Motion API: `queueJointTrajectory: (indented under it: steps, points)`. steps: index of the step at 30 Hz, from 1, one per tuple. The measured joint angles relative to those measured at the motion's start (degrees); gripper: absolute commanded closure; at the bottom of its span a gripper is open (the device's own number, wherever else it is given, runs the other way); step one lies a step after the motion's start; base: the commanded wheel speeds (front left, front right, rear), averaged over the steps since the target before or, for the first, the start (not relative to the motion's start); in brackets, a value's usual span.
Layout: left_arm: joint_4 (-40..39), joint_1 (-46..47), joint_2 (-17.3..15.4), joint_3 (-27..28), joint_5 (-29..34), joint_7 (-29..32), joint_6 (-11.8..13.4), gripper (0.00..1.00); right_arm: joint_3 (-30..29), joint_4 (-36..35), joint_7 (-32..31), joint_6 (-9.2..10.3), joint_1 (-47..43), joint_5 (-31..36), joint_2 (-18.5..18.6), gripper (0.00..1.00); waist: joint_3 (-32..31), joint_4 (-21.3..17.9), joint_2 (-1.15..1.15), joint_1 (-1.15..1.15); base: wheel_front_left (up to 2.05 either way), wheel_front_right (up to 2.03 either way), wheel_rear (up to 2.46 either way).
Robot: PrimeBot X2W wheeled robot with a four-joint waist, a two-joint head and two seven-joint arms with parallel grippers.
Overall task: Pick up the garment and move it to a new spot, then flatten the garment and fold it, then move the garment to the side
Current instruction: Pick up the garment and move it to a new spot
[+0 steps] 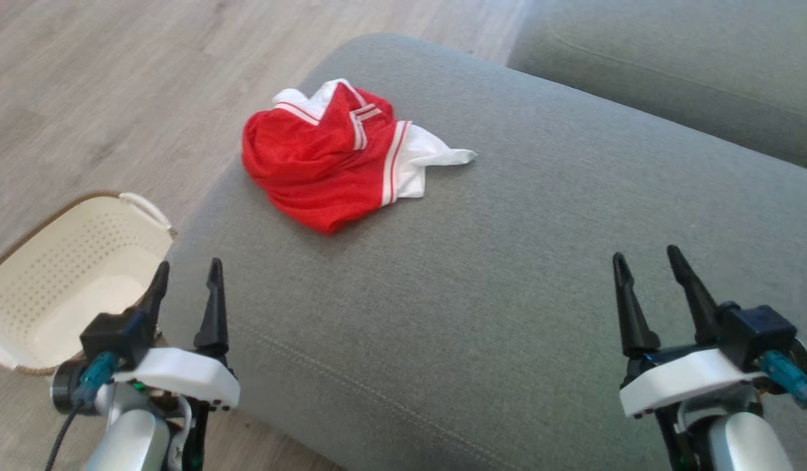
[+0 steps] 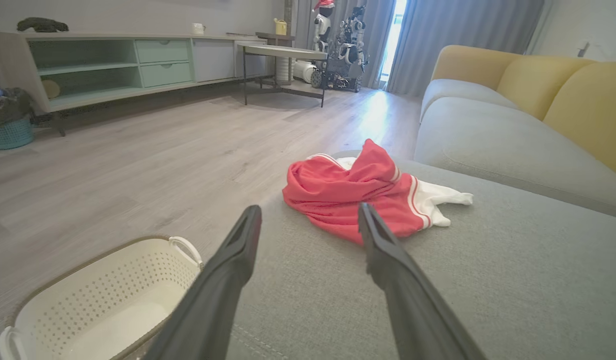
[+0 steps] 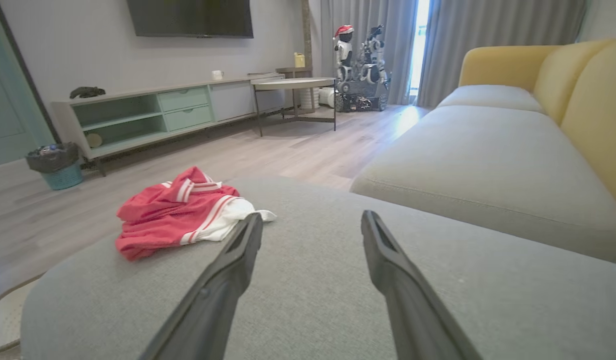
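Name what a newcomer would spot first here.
The crumpled red and white garment stands out, lying on the grey sofa cushion near its far left edge. The left hand and the right hand hover open at the near side, apart from it. A white perforated basket sits on the floor beside the cushion's left.
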State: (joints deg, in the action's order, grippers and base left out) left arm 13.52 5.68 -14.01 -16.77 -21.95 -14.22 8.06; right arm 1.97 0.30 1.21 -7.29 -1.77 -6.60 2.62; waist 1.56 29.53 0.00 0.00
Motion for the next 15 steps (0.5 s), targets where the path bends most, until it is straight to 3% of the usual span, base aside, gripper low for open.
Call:
queueJointTrajectory:
  steps: [15]
  points:
    - [-0.33, -0.43, 0.12, 1.96, 0.02, 0.0, 0.0, 0.0, 1.59, 0.11, -0.48, 0.0, 0.2, -0.41, -0.01, 0.0, 0.01, 0.71, 0.0, 0.0, 0.0, 0.0, 0.0]
